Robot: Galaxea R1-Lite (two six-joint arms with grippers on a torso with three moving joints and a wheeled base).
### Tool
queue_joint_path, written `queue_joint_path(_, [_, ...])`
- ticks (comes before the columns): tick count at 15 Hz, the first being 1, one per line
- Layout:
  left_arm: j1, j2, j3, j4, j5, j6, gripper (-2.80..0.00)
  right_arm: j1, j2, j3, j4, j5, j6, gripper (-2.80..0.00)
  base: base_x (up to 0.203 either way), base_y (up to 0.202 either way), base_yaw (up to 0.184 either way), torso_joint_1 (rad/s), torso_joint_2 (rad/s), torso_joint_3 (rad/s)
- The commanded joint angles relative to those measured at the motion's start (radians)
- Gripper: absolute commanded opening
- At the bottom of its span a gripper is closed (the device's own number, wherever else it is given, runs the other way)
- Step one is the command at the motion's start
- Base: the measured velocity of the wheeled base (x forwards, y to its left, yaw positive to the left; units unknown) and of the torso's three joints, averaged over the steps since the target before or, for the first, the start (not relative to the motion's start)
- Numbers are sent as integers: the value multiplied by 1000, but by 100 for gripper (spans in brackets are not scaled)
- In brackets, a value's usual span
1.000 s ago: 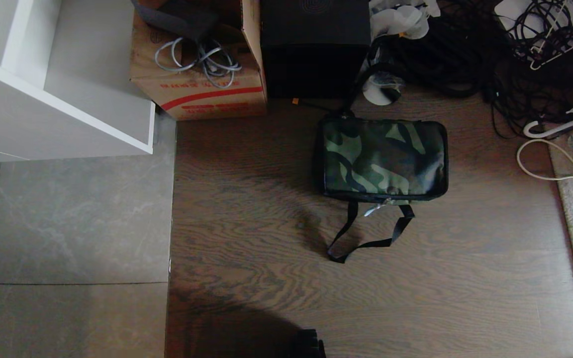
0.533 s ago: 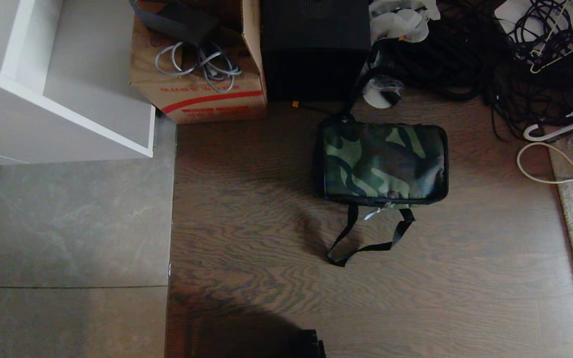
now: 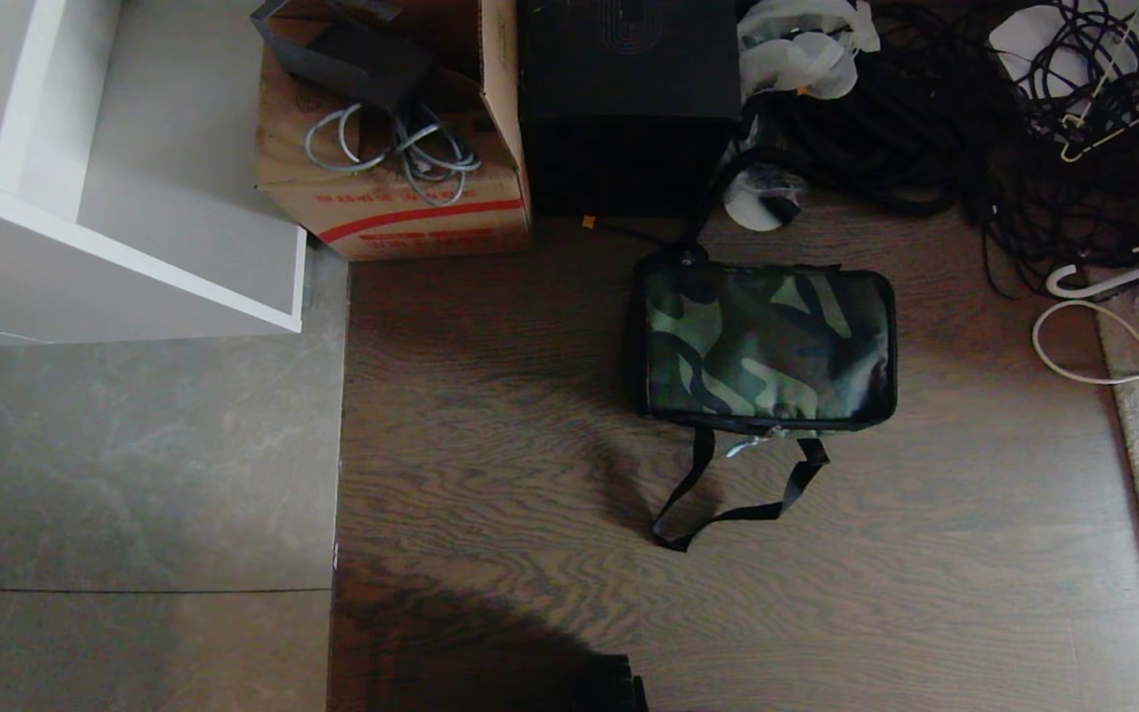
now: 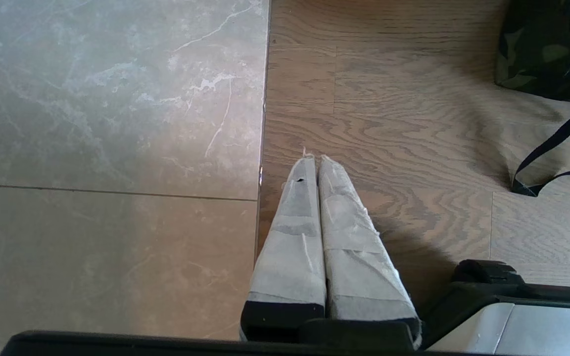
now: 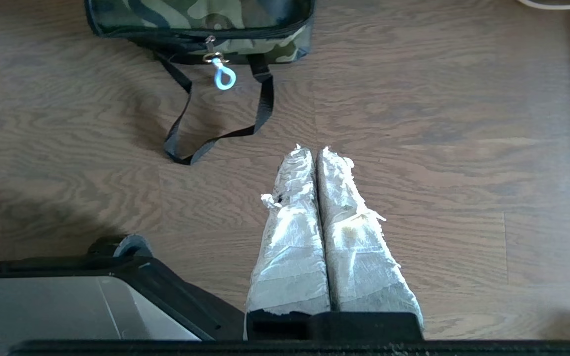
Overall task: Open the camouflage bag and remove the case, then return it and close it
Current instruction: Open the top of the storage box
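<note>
Zipper pull (image 5: 224, 78) of the camouflage bag (image 3: 765, 346), long axis lying crosswise, is sitting at eleven o'clock from the empty, pressed-shut right claw (image 5: 314, 151), nearer than the equally shut, empty left claw (image 4: 313, 159).

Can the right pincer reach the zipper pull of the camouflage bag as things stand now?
Probably yes. The right pincer, shut, hangs over bare wood floor, and the zipper pull hangs free at the camouflage bag edge facing it. Only the loose strap lies nearby.

Each claw (image 4: 313, 159) has pale tape-wrapped fingers (image 5: 295, 207) on black mounts.
</note>
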Motion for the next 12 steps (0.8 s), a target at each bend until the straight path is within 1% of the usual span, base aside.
queue_joint_path(1, [1,1,2,-1,0,-1,-280,0,0,2,-1,1,1,-280,0,0,0,0,0,0])
queue_joint_path(12, [1,1,1,-1,0,-1,-280,0,0,2,-2,2,-7,-280,0,0,0,0,0,0])
